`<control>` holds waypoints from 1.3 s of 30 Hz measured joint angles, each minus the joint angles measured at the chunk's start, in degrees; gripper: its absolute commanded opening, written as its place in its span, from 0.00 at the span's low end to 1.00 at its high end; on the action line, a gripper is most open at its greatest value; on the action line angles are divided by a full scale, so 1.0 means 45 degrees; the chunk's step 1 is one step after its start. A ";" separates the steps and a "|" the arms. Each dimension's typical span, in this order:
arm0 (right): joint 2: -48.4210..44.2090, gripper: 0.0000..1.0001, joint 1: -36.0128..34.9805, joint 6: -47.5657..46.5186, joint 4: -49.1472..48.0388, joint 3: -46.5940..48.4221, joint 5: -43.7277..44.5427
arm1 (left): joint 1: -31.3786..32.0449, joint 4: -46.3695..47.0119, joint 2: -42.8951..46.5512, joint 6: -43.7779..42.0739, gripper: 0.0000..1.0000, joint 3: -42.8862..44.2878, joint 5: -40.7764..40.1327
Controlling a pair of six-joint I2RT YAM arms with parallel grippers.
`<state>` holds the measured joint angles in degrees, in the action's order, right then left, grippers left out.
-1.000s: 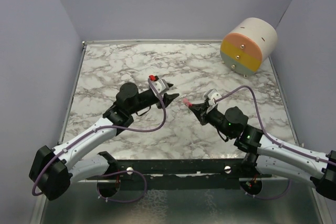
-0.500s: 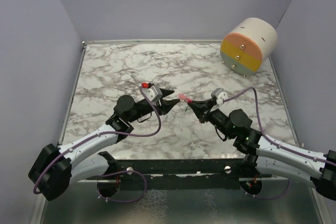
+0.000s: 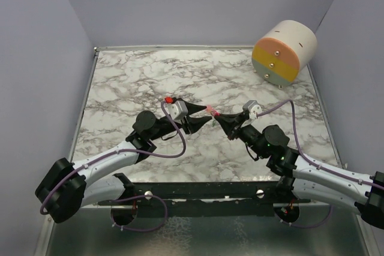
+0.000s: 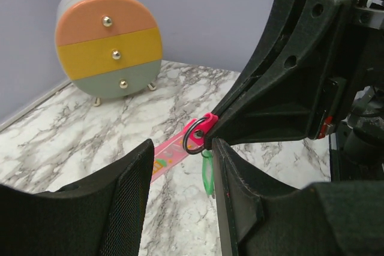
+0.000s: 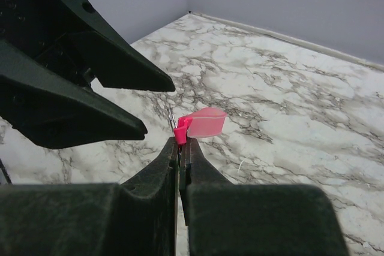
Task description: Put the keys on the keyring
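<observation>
The pink key (image 5: 206,122) was held by its head in the tightly closed right gripper (image 5: 179,142), with the ring (image 4: 185,138) seen at that head and the green key (image 4: 207,171) hanging at its 6 o'clock. The left gripper (image 4: 182,148), spread apart and empty, was placed at the ring's 9 o'clock. Whether both keys were fully threaded could not be told, so the task was judged near completion.

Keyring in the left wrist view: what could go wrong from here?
1. The jaws of the right gripper pinch only the head of the pink key; a push from the open left gripper could twist it free.
2. The green key dangles below the keyring, so the left jaws may catch it instead.
</observation>
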<state>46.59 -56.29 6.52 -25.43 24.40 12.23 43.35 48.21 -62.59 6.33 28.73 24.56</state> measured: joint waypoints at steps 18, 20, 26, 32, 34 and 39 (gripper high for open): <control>0.0000 0.01 0.0000 0.0005 -0.0078 0.0000 -0.0733 | 0.0374 0.0092 -0.0529 -0.0287 0.32 0.0185 0.0112; 0.0005 0.01 0.0005 -0.0015 -0.0078 0.0000 -0.0733 | 0.0374 0.0146 -0.0588 -0.0282 0.28 0.0185 0.0151; -0.0015 0.01 0.0034 -0.0092 -0.0078 0.0000 -0.0714 | 0.0398 0.0233 -0.0617 -0.0311 0.14 0.0189 0.0233; -0.0049 0.01 0.0034 -0.0131 -0.0151 0.0000 -0.0811 | 0.0379 0.0219 -0.0724 -0.0403 0.04 0.0306 0.0223; -0.0068 0.01 0.0034 -0.0131 -0.0204 0.0000 -0.0811 | 0.0379 0.0223 -0.0729 -0.0432 0.00 0.0325 0.0223; -0.0058 0.25 0.0034 -0.0126 -0.0233 0.0005 -0.0801 | 0.0379 0.0228 -0.0729 -0.0447 0.00 0.0330 0.0223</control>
<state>46.33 -56.14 5.96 -26.48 24.43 8.62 45.06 49.23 -65.87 4.32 30.22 25.56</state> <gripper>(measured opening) 0.055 0.020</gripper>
